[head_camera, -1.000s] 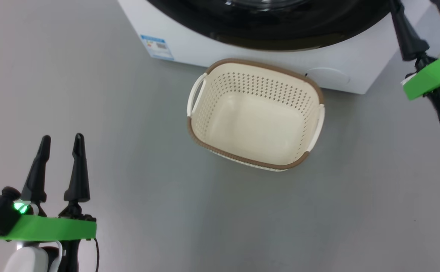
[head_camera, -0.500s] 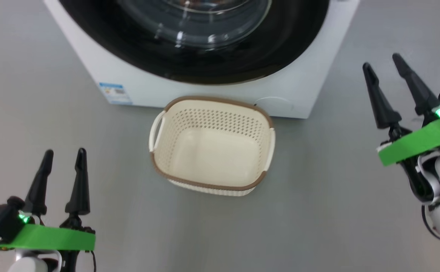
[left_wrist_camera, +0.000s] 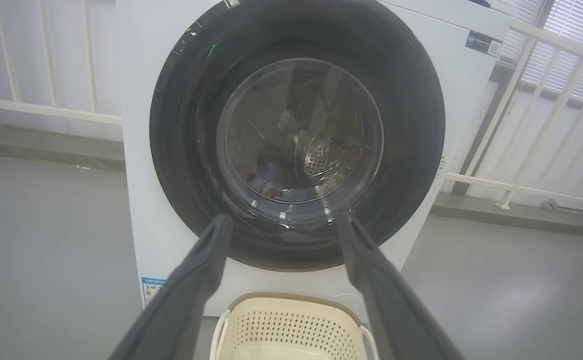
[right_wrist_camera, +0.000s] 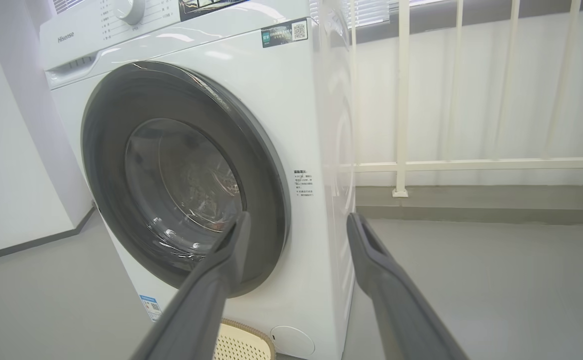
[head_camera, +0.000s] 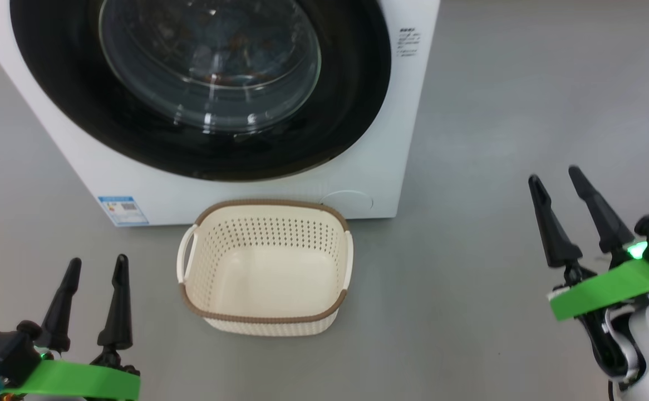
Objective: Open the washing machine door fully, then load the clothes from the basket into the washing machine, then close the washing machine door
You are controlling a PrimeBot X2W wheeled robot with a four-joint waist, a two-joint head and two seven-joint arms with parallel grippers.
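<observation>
Washing machine door (head_camera: 207, 72): sat flush against the front of the washing machine (head_camera: 397, 145), shut as far as I could judge, domed glass facing me. Handle and hinge side not made out.

Basket (head_camera: 266, 205): on the floor (head_camera: 497, 100) just in front of the machine, below the door, with nothing in it. Bluish patch (left_wrist_camera: 266, 186) low behind the glass in the left wrist view, possibly the clothes; too dim to confirm.

Left pincer (head_camera: 97, 260): spread wide, gripping nothing, low at my left, short of the basket. The door lay straight ahead and above it, seen square-on, with the basket between.

Right pincer (head_camera: 554, 175): spread wide, gripping nothing, out past the machine's right-hand side, over the floor. The door lay ahead and to its left, seen at a slant, with the door's right rim just behind one of its fingers (right_wrist_camera: 221, 270).

Judgement: loading and closing looked done. If a check push was wanted, the right arm reached further forward and seemed nearer the door's right rim. The round face offers no long axis, so I would approach square to the front, clear of the basket.
</observation>
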